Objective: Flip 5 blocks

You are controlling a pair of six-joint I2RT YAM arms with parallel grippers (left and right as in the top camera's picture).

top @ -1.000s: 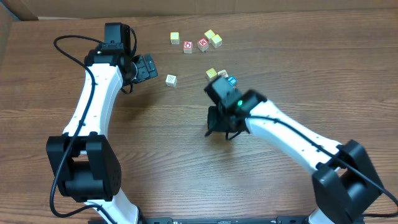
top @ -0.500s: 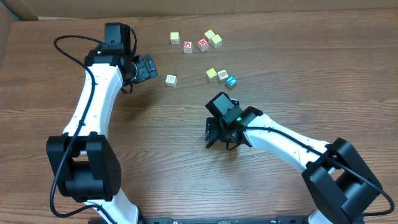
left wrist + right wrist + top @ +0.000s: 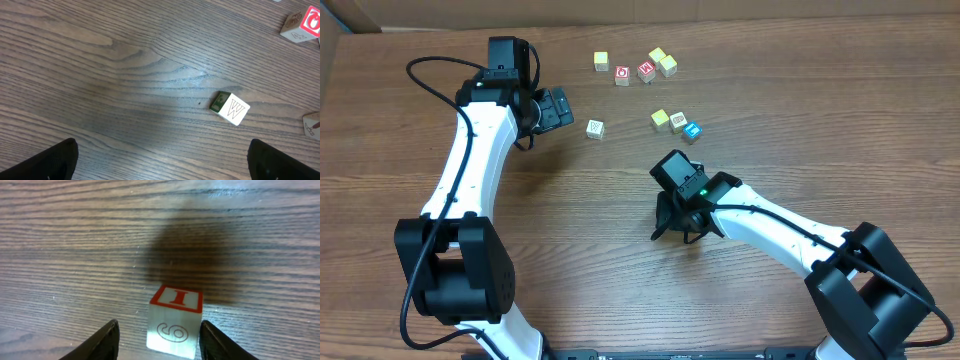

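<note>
Pale wood with a red-framed I on its side is what is sitting between your right jaws: this alphabet cube (image 3: 175,322) is resting flat on the wood-grain surface (image 3: 75,240), a circled 9 or 6 facing the wrist camera, and a thin gap is showing on each side, so the jaws are standing partly open around it and gripping nothing. From overhead the cube is hiding under the wrist. Here is what has been changing: in the last moments your right arm (image 3: 760,218) has been drawing back from the yellow cube (image 3: 660,119), grey-patterned cube (image 3: 677,121) and blue cube (image 3: 692,130) toward your side of the surface, while the jaws have been spreading wide and are now narrowing again. I am reading that as a cube just turned and released, or one you are about to re-grip; I cannot tell which, so I am not counting it as flipped yet. Your left jaws are hanging fully open and empty, unmoved, with the W cube (image 3: 231,108) lying just ahead of them.
</note>
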